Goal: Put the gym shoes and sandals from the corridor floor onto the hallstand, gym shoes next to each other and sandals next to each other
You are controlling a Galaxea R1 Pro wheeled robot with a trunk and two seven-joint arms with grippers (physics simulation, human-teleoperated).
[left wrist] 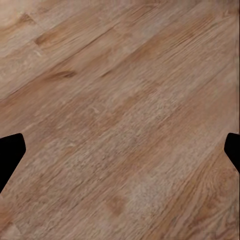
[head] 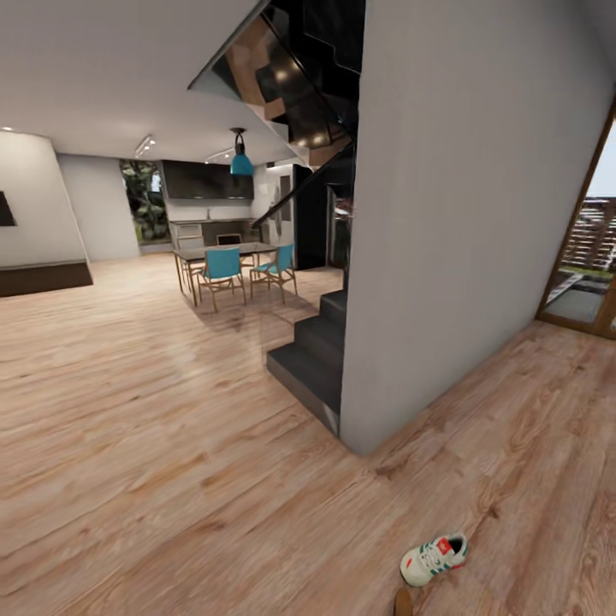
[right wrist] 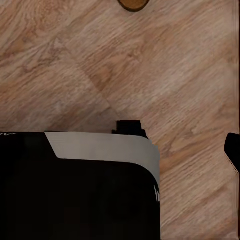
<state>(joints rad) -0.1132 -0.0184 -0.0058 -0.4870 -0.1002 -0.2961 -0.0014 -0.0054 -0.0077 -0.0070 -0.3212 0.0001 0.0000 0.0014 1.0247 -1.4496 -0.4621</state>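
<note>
One gym shoe [head: 434,558], white with green stripes and a red-orange tongue patch, lies on the corridor floor [head: 530,445] near the bottom of the head view. A brown sandal tip [head: 403,602] pokes in at the bottom edge just below it, and a brown sandal edge [right wrist: 132,4] shows in the right wrist view. My left gripper [left wrist: 120,155] hangs open over bare planks [left wrist: 125,100], its dark fingertips [left wrist: 10,152] far apart. On the right gripper, one fingertip [right wrist: 233,150] shows wide to the side. The hallstand is out of view.
A grey wall [head: 453,214] with a dark staircase [head: 312,359] stands ahead. Beyond it are a dining table with teal chairs [head: 231,269] and a kitchen. A glass door [head: 586,248] is at the right. The robot's black and white base [right wrist: 85,185] lies under the right wrist.
</note>
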